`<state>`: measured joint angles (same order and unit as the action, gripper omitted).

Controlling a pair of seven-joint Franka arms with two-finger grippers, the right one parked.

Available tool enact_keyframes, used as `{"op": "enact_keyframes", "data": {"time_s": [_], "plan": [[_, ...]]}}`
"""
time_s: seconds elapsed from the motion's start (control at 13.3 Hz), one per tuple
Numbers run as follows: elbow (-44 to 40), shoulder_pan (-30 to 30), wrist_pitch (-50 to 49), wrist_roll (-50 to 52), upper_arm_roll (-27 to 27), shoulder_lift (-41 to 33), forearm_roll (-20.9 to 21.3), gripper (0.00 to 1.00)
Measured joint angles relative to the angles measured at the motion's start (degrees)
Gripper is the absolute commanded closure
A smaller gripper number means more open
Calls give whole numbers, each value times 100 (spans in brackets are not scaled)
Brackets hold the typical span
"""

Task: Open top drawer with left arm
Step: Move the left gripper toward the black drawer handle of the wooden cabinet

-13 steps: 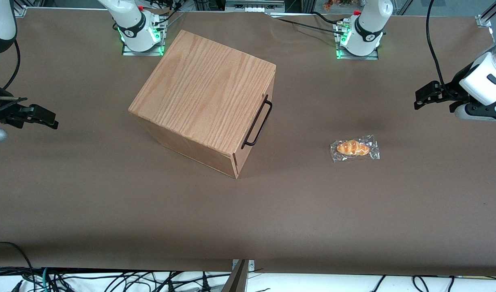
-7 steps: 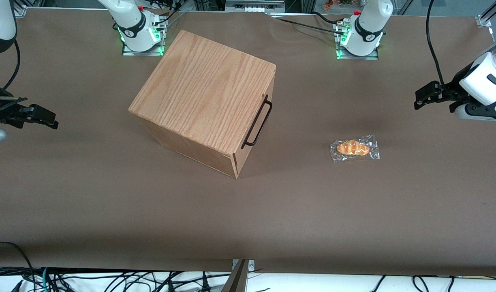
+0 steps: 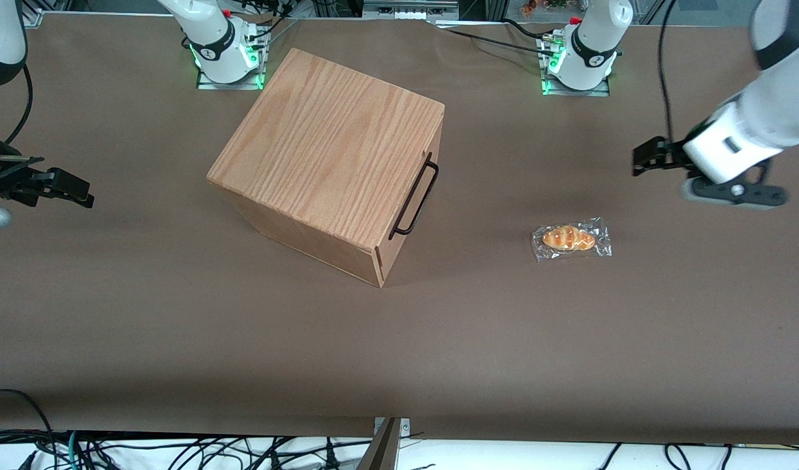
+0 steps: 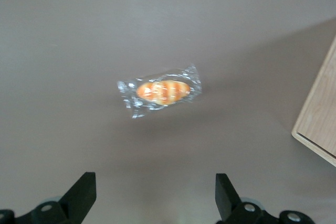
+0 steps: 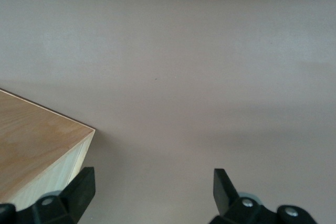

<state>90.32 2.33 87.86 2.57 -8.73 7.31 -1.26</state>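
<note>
1. The large oak-grain wooden box [image 3: 328, 153] sits on the brown table [image 3: 177, 326] toward the parked arm's end, turned at an angle so that its drawer face looks toward the working arm's end. That orientation suits a pull from that direction.

2. The top drawer [image 3: 418, 189] is shut, its front panel flush with the box. Only its thin black wire bar handle [image 3: 414, 198] stands proud of the wood, which leaves a gap that a finger could likely slip into. It runs near the middle of the face.

3. A small orange bread roll sealed in clear crinkled plastic [image 3: 571, 238] lies flat on the table between the box and the working arm, well apart from both. It plays no part in opening the drawer, but it sits near the straight line toward the handle, so a low approach might brush it.

4. The big white left arm [image 3: 758, 111] reaches in from the working arm's end, with its small black two-finger gripper [image 3: 642, 160] held above the table, pointed almost straight down and well apart from the handle. The wrist view shows the two fingers [image 4: 79, 195] spread wide with nothing between them, looking down on the wrapped roll and a corner of the box. By my reading, the approach has only begun.
</note>
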Motion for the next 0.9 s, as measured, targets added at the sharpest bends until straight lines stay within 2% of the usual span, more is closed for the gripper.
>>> {"op": "enact_keyframes", "data": {"time_s": [0.15, 0.38, 0.68, 0.9], "plan": [[-29, 198, 39, 181, -288, 237, -116, 0], [-100, 533, 173, 285, -409, 548, -817, 0], [-180, 889, 1089, 274, -485, 984, -1578, 0], [-194, 1298, 1702, 285, -506, 1280, -1700, 0]]}}
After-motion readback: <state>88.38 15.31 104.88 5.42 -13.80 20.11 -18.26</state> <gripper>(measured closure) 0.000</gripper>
